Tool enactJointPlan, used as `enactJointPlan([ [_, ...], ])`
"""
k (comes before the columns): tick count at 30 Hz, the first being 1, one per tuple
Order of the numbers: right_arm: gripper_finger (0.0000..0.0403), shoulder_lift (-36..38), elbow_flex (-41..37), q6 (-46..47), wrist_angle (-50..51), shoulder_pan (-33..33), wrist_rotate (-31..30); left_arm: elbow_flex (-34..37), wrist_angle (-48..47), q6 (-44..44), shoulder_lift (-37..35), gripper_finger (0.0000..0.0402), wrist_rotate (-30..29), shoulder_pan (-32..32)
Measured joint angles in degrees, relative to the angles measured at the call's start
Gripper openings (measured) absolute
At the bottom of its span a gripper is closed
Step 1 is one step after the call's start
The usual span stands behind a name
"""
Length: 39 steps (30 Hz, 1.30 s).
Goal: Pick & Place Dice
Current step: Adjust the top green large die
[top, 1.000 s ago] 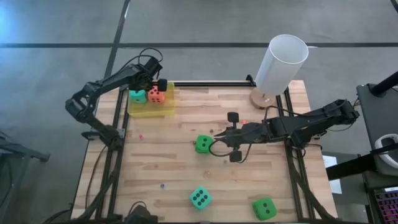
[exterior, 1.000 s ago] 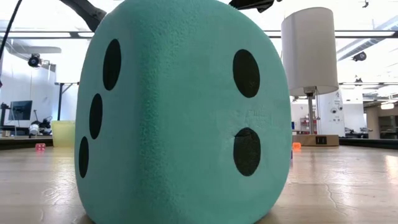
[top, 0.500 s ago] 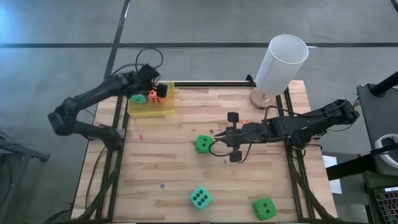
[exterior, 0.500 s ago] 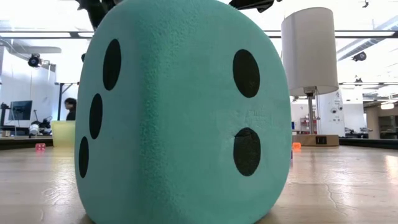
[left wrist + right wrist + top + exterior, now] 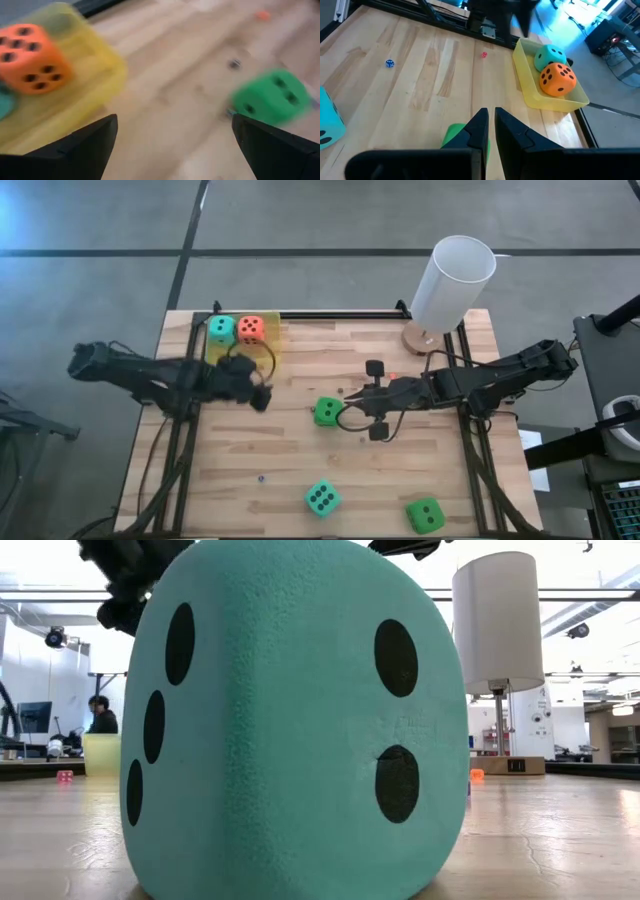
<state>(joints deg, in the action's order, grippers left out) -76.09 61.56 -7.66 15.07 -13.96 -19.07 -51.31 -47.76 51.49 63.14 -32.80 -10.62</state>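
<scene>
1. In the centre of the high view, a bright green die [image 5: 326, 412] lies on the wooden surface [image 5: 300, 460] between both arms. The right gripper [image 5: 352, 404] sits just to its right, fingers narrowed to a slit and nothing visibly clamped; the left gripper [image 5: 262, 392] is further off to its left, so I judge the right arm nearer. A teal die [image 5: 221, 330] and an orange-red die [image 5: 251, 329] sit in the yellow tray [image 5: 240, 356] at upper left; another teal die [image 5: 321, 499] and a second green die [image 5: 425, 515] lie along the bottom.

2. In the low view, that near teal die [image 5: 295, 720] fills the middle of the frame; the tray [image 5: 101, 754] shows small at mid-left.

3. In the left wrist view, the left gripper [image 5: 175, 137] stands wide open and empty, the green die [image 5: 270, 97] at right and the orange-red die [image 5: 30, 57] in the tray [image 5: 100, 75] at upper left.

4. In the right wrist view, the right gripper [image 5: 491, 127] is almost closed, with the green die [image 5: 454, 136] on the table well below its tips, at bottom centre; the tray [image 5: 547, 102] lies at upper right.
</scene>
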Motion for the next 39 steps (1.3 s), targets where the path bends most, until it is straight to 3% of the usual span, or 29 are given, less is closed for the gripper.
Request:
enactJointPlan([
  [7, 0.0028, 0.0, 0.0, 0.09, -0.02, 0.0, 0.0, 3.6, 9.82, 1.05, 0.09, 0.0393, -1.62, -13.38],
  [14, 0.0028, 0.0, 0.0, 0.13, -0.31, 0.0, 0.0, 6.6, 12.18, -0.38, 0.09, 0.0396, -3.25, -19.51],
  [31, 0.0028, 0.0, 0.0, 4.06, -0.66, -0.02, 0.04, 6.65, 13.43, -6.74, 0.06, 0.0397, -2.79, -20.2],
  [39, 0.0028, -1.65, -0.23, 9.01, 7.76, -0.32, 7.4, 6.65, 13.41, -6.72, 0.06, 0.0396, -2.8, -20.18],
])
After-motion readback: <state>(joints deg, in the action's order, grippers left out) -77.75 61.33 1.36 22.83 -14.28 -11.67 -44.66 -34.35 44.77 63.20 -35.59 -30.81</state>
